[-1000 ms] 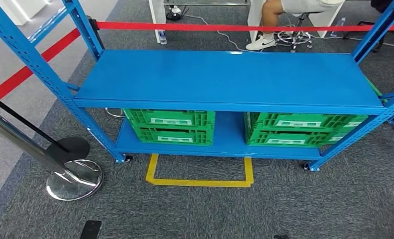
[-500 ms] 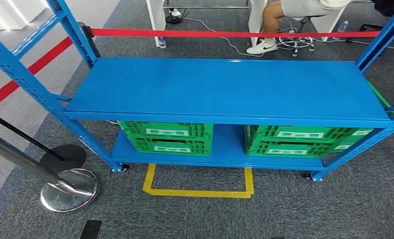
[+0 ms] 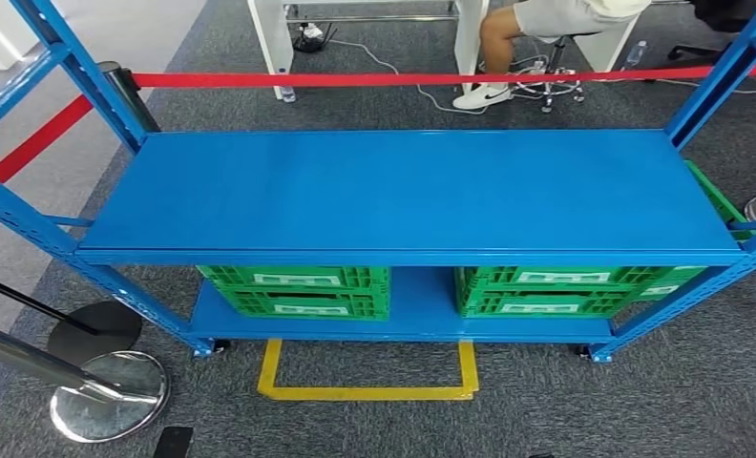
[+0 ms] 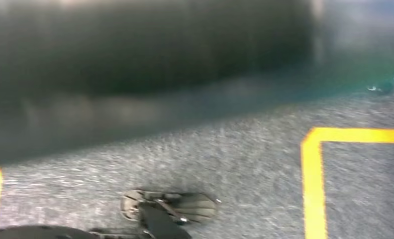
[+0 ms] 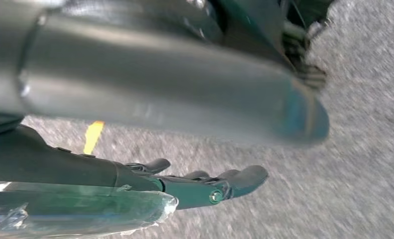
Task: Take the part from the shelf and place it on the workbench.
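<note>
"Where's the part it's meant to fetch?"

"Can't tell from here. The blue shelf stands straight ahead, and its top board hides the insides of the two stacks of green crates on the lower board, one at the left, the other at the right, well apart."

"And the hands?"

"The right hand hangs over the grey carpet, dark fingers stretched out with nothing in them. The left hand is a dark blur low over the carpet; I can't tell whether it's spread or curled."

"What's on the floor?"

"A yellow tape outline just in front of the shelf, between the crates. A chrome post base stands off to the left. A red barrier tape runs behind the shelf, and beyond it a person sits, one white shoe on the carpet."
</note>
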Motion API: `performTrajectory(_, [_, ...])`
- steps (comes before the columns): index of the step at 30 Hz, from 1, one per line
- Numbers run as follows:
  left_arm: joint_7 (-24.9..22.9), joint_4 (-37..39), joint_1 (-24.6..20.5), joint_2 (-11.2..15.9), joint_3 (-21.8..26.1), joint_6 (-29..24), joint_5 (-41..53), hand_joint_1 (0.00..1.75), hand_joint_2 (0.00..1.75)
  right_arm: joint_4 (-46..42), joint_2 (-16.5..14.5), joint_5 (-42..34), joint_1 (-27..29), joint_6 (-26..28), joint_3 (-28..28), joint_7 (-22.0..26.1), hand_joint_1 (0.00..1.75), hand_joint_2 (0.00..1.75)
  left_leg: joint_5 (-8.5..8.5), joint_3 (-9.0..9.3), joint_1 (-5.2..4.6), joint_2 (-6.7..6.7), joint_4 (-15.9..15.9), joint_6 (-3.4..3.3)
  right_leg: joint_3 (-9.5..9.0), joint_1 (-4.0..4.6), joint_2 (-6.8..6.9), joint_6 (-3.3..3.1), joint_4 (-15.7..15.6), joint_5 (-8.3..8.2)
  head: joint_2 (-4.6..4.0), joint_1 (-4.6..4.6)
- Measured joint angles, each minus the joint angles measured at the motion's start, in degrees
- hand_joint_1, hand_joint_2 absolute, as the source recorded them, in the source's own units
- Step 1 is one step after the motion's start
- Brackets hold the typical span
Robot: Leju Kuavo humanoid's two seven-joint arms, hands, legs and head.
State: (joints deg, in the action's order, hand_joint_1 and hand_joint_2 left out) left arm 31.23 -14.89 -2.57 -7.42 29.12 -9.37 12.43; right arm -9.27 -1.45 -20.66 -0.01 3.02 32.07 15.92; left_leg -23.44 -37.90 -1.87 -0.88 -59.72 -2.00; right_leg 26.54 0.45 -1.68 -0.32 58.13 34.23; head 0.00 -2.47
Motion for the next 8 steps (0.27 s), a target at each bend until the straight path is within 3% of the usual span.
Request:
performTrajectory(3, [-0.9, 0.0, -0.3, 0.0, 0.1, -0.5, 1.1, 0.0, 1.75, 0.0, 0.0, -0.1, -0.1, 0.3, 0.0, -0.7, 0.0, 1.75, 0.24, 0.53, 0.08, 0.0, 0.8, 0.51, -0.84, 0.07, 0.1, 0.04, -0.5, -0.62, 0.0, -0.01])
performTrajectory(5, [-1.7, 0.0, -0.5, 0.0, 0.1, -0.5, 1.7, 0.0, 0.87, 0.0, 0.1, -0.1, -0.2, 0.6, 0.0, -1.1, 0.0, 1.75, -0.18, 0.85, 0.1, -0.03, 1.0, 0.35, -1.08, 0.09, 0.13, 0.11, -0.9, -0.59, 0.0, -0.01])
performTrajectory(7, [-1.7, 0.0, -0.5, -0.1, 0.2, -0.3, 1.2, 0.0, 0.0, 0.0, 0.1, -0.1, -0.3, 0.9, 0.0, -0.9, 0.0, 0.87, -0.67, 1.09, 0.09, -0.03, 1.0, 0.3, -1.56, 0.09, 0.14, 0.1, -1.9, 0.11, 0.0, -0.02])
performTrajectory(8, [-1.7, 0.0, -0.5, -0.2, 0.2, -0.2, 0.9, 0.0, 0.0, 0.0, 0.1, -0.1, -0.3, 1.0, 0.0, -0.8, 0.0, 0.58, -0.78, 1.15, 0.08, -0.03, 1.0, 0.29, -1.66, 0.09, 0.14, 0.09, -2.2, 0.36, 0.0, -0.02])
